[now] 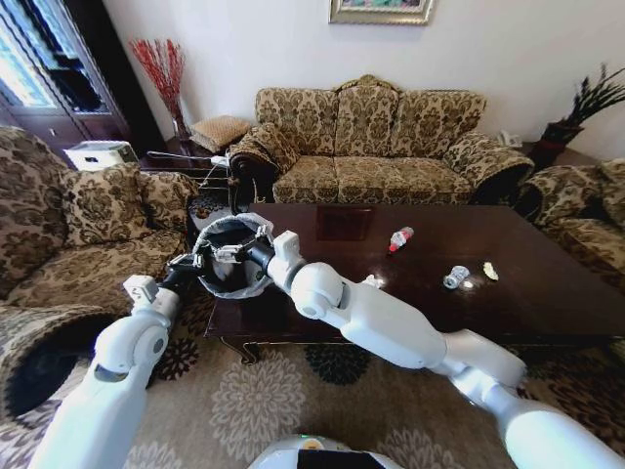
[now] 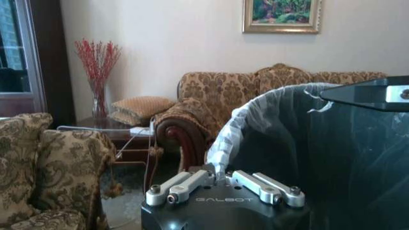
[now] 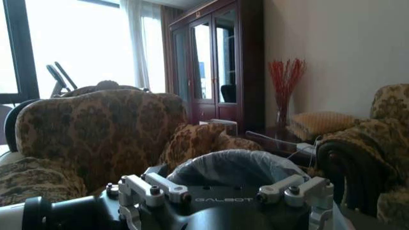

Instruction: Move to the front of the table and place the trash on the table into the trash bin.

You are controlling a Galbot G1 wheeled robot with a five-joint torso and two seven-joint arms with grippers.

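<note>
The trash bin [image 1: 227, 278], black with a whitish bag, hangs off the table's [image 1: 547, 293] left end. My left gripper [image 1: 193, 262] is shut on its left rim; in the left wrist view the fingers [image 2: 217, 176] pinch the bag edge of the trash bin [image 2: 319, 158]. Over the bin's mouth, my right gripper [image 1: 235, 250] stands open and holds nothing; its wrist view shows the spread right gripper [image 3: 227, 191] above the trash bin [image 3: 230, 167]. Trash lies on the table: a red-capped bottle [image 1: 400, 237], a crushed clear bottle [image 1: 456, 277], a wrapper [image 1: 490, 271] and a white paper bit [image 1: 371, 281].
A patterned sofa [image 1: 381, 147] stands behind the table, with armchairs at the left [image 1: 88, 234] and right [image 1: 586, 215]. A side table with a red-twig vase [image 1: 161, 78] fills the back left corner. Patterned carpet [image 1: 254, 401] lies before the table.
</note>
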